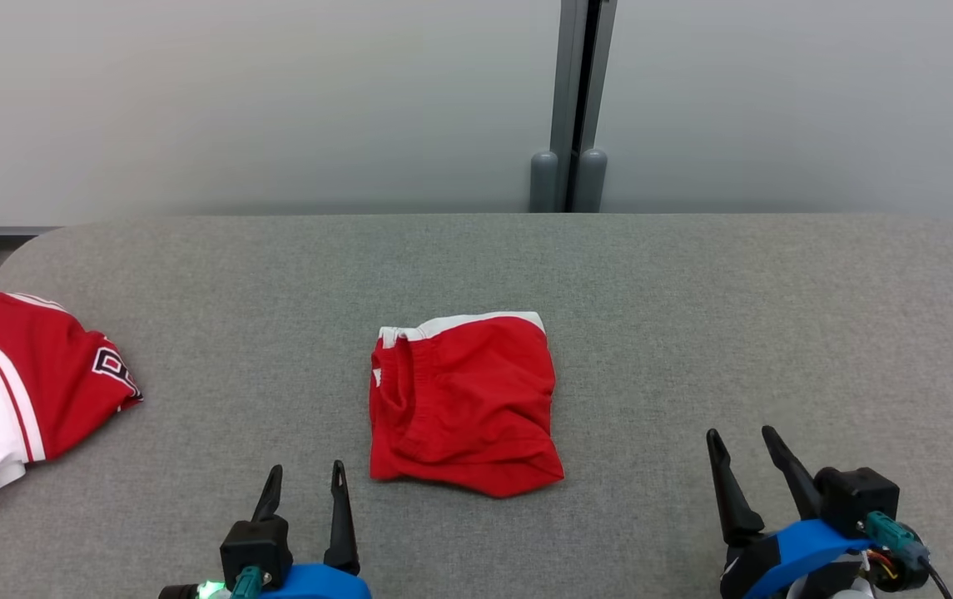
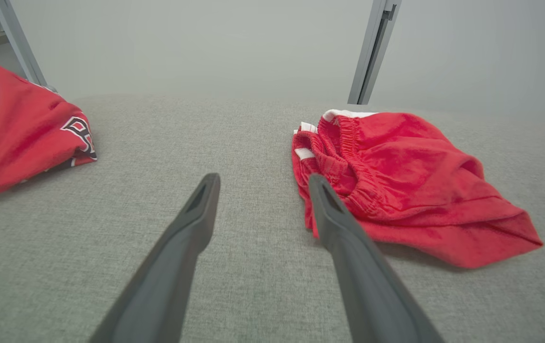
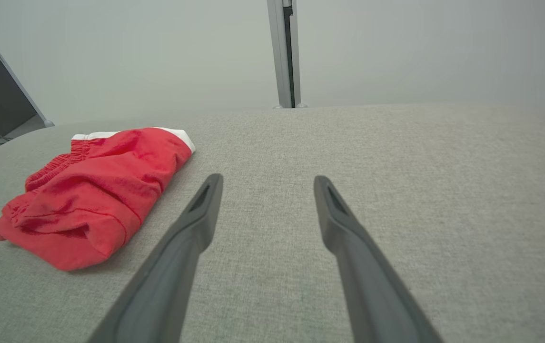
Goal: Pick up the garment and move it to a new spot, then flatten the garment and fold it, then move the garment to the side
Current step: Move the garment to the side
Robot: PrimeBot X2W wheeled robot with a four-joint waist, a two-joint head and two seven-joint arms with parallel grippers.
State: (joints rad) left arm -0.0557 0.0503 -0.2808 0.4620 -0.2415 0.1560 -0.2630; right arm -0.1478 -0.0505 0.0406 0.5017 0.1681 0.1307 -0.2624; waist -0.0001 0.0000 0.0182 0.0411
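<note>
The garment [image 1: 464, 401] is a pair of red shorts with a white band, lying folded in the middle of the grey table [image 1: 692, 316]. My left gripper [image 1: 306, 476] stands open near the front edge, just left of the garment's near corner, touching nothing. Open as well, my right gripper [image 1: 744, 439] hovers at the front right, well clear of the cloth. In the left wrist view the garment [image 2: 405, 181] lies to the right of my left gripper [image 2: 262, 180]. From the right wrist the garment [image 3: 96, 190] sits left of my right gripper [image 3: 267, 180].
A red and white jersey [image 1: 18, 391] with a dark logo lies at the table's left edge, also seen as the jersey [image 2: 20, 133] in the left wrist view. A grey post [image 1: 572, 100] stands behind the table against the pale wall.
</note>
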